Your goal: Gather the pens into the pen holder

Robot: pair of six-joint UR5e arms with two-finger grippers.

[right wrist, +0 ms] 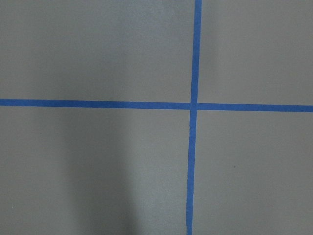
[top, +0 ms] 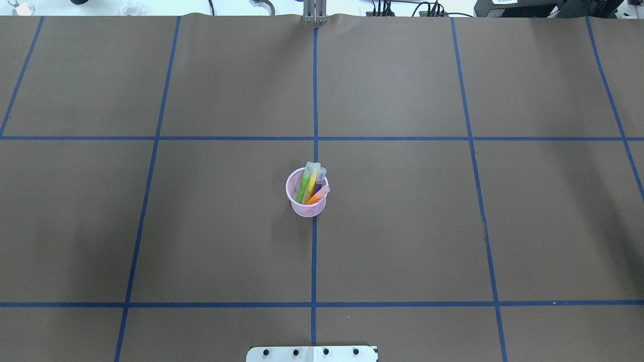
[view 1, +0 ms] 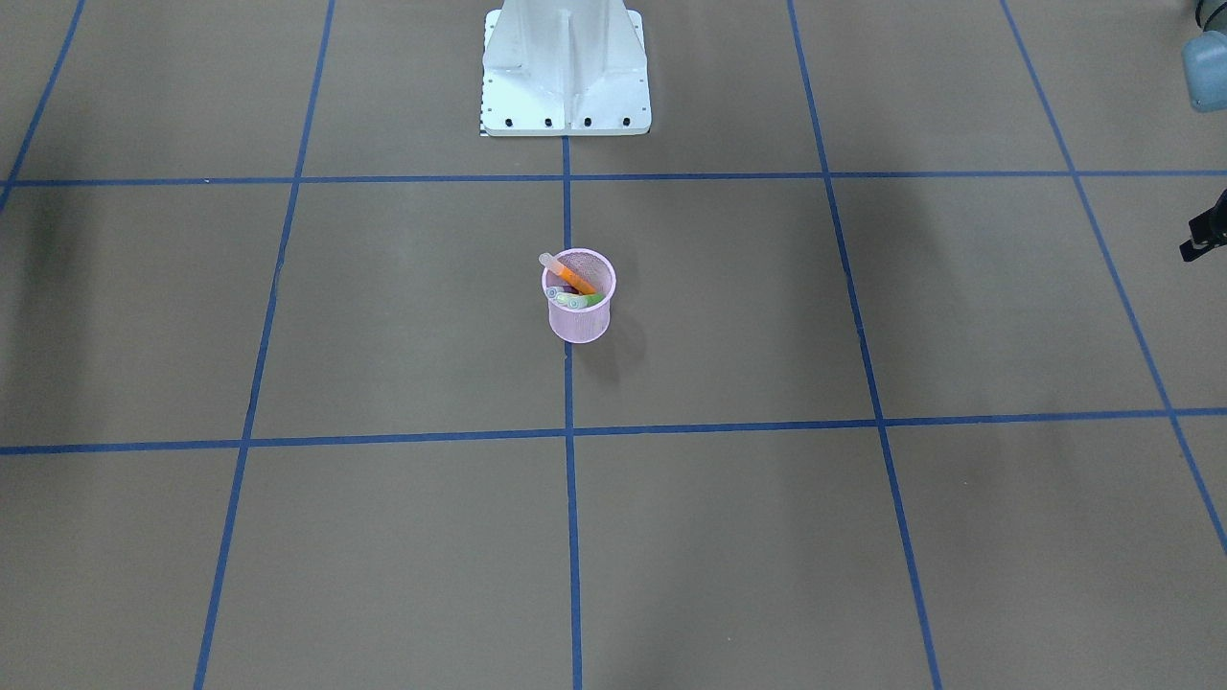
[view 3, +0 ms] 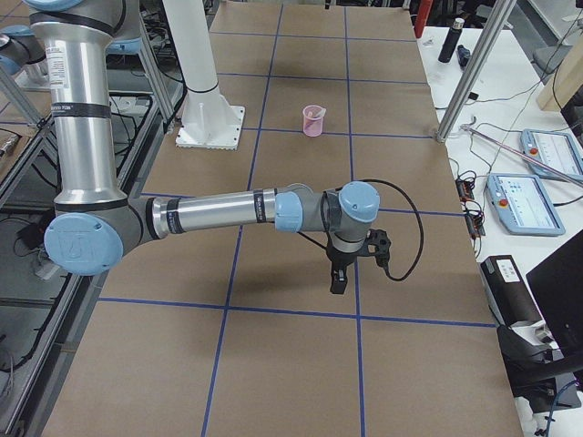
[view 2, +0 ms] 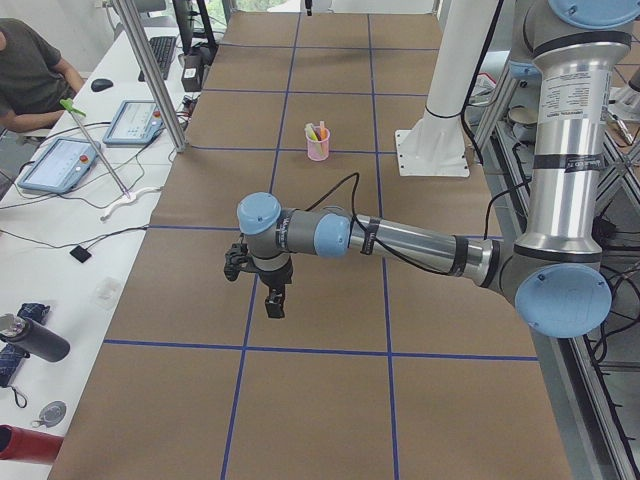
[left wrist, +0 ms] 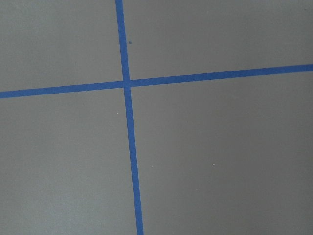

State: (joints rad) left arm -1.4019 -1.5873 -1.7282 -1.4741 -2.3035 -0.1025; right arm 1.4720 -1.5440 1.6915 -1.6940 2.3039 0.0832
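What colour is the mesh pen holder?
The pen holder is pale pink-lilac, clearest in the overhead exterior view.

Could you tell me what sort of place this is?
Probably a robotics lab: the left arm and the right arm, both industrial, reach over a table gridded with blue tape, and teach pendants lie beside it.
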